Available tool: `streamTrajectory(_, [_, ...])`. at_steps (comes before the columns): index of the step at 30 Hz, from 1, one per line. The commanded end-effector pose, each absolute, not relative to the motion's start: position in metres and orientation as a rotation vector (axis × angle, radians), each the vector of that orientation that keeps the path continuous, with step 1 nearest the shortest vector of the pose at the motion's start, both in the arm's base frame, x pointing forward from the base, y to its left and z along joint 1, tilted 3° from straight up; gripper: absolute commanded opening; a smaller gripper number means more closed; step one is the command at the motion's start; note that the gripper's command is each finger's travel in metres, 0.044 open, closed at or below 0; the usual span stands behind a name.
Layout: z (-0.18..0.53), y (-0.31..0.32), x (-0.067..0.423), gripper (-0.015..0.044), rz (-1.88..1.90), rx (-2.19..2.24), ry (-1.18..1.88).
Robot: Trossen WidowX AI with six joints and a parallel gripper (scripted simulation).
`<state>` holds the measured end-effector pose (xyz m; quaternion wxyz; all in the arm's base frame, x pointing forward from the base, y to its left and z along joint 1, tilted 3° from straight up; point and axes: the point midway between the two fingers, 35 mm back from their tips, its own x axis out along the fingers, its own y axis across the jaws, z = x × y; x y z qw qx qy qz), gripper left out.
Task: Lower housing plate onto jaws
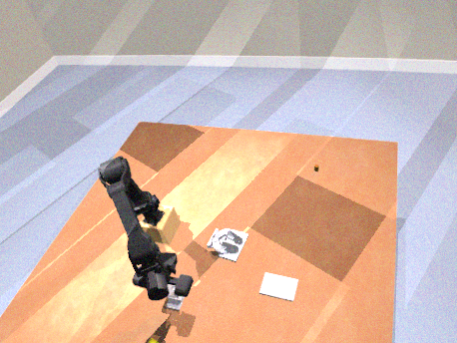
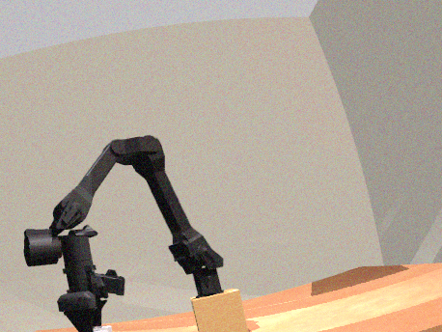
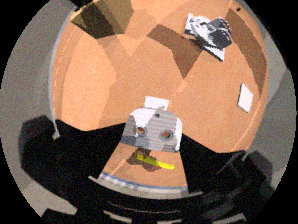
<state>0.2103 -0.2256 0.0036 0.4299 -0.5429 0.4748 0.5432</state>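
Observation:
The housing plate [image 1: 174,302] [image 3: 153,125], pale grey with two round holes, is between the fingers of my gripper [image 3: 152,130]. My gripper is shut on it, at the lower left of the top view, well away from the jaws. The grey jaws [image 1: 230,242] [image 3: 212,32] lie on a white square base [image 1: 240,250] [image 3: 218,53], at the middle of the top view and the upper right of the wrist view. The pins and stubs are too small to make out. In the exterior view the fingertips are cut off by the lower edge.
A white pad [image 3: 156,102] shows just beyond the held plate. A white flat tile [image 1: 279,286] [image 3: 245,98] lies right of the jaw base. A wooden block [image 1: 170,226] [image 2: 219,311] stands by the arm's base. A yellow strip [image 1: 153,341] [image 3: 156,162] and a small dark piece [image 1: 316,169] are also there.

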Motion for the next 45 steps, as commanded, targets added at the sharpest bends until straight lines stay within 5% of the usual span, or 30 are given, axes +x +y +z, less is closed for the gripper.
streamTrajectory(1, [0.018,-0.225,0.212,0.0351,1.342,-1.36,1.184])
streamTrajectory(45, [0.016,-0.114,0.258,0.0351,0.802,-0.841,1.449])
